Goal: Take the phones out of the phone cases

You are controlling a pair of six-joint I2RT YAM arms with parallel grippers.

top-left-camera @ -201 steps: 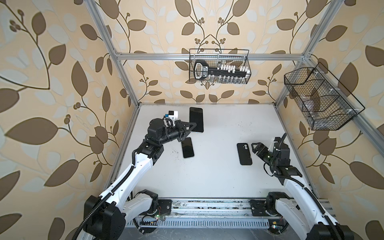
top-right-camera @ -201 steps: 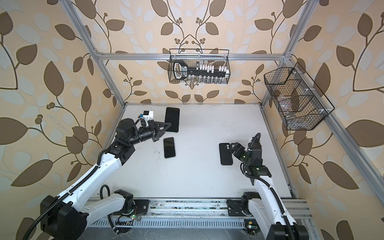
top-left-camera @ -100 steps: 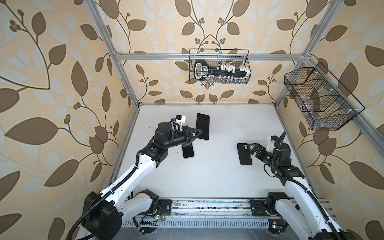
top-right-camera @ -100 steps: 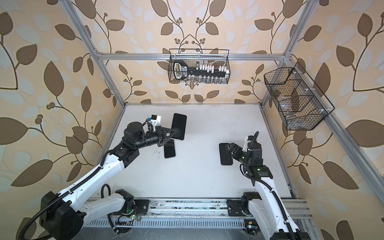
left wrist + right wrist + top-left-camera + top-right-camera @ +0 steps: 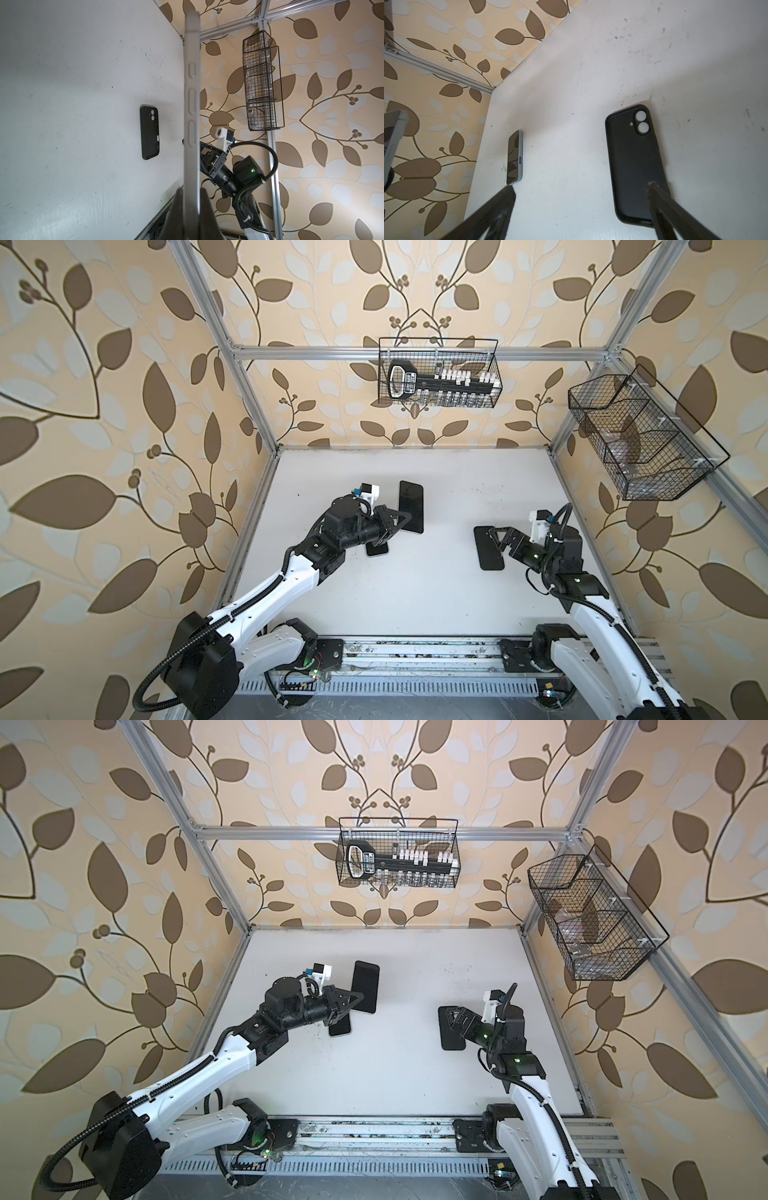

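Leafy-walled cell, white tabletop (image 5: 415,593). Looks basically done: left end effector (image 5: 400,519) clamped tight on the bare phone (image 5: 411,499), held off the surface; right end effector (image 5: 494,537) spread wide, empty, over the empty phone case (image 5: 490,560) lying flat. Only setting the phone down left, I guess.

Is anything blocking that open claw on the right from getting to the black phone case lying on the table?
Nothing visible does. The right gripper hangs open over one end of the empty phone case. A spare phone lies flat off to the side, and the left gripper holds the lifted phone well clear.
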